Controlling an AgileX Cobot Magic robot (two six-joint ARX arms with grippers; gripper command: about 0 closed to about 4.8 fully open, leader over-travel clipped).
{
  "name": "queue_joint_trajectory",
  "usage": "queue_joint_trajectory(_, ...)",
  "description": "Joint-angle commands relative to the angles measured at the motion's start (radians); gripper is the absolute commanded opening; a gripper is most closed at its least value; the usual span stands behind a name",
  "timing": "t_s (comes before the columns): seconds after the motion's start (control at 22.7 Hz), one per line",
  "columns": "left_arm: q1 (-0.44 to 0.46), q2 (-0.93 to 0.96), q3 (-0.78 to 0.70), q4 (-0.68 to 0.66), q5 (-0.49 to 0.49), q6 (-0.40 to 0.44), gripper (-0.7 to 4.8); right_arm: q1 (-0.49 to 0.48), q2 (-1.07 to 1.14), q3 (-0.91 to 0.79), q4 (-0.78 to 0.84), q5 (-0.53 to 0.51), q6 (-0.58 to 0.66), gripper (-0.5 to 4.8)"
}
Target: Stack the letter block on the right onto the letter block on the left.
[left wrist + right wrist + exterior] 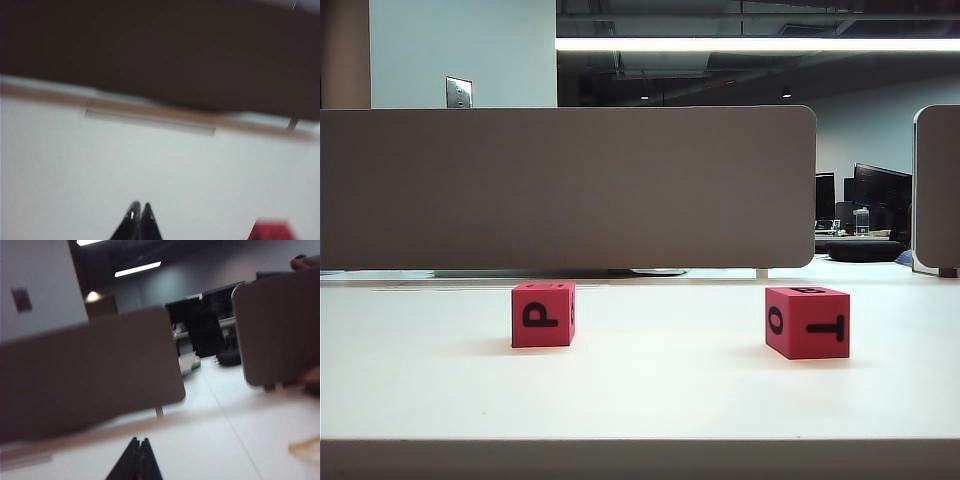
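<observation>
Blocks apart on the desk (pixel 640 400), both arms' jaws shut and empty.

Right block (pixel 807 322) and left block (pixel 543 314) look light, rigid, flat-faced; pinching two opposite sides should do. Only the exterior view shows both, with no arm. Left gripper (pixel 140 206) has a red corner beside its jaws; right gripper (pixel 139 441) sees no block.
</observation>
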Motion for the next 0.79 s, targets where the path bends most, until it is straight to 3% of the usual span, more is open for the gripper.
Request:
queue_joint_trajectory(0.04, 0.000, 0.089, 0.198, 0.004, 0.032, 0.044, -0.05, -0.001, 0.045, 0.223, -0.163, 0.070, 0.024, -0.06)
queue_joint_trajectory(0.22, 0.000, 0.380, 0.497, -0.069, 0.021, 0.109, -0.05, -0.001, 0.245, 0.488, -0.175, 0.251, -0.056, -0.06)
queue_joint_trajectory(0.4, -0.002, 0.638, 0.733, -0.108, 0.002, 0.117, -0.05, 0.001, 0.502, 0.696, -0.185, 0.203, -0.084, -0.06)
queue_joint_trajectory(0.53, -0.058, 0.779, 0.819, -0.092, -0.013, 0.085, -0.05, 0.006, 0.657, 0.827, -0.313, 0.203, -0.097, -0.05)
queue_joint_trajectory(0.66, -0.138, 0.962, 0.900, -0.179, 0.016, 0.018, -0.05, 0.090, 0.838, 0.951, -0.498, 0.217, -0.097, -0.05)
queue_joint_trajectory(0.79, -0.234, 1.067, 0.932, -0.236, 0.028, 0.012, -0.05, 0.180, 0.958, 0.995, -0.606, 0.214, -0.101, -0.06)
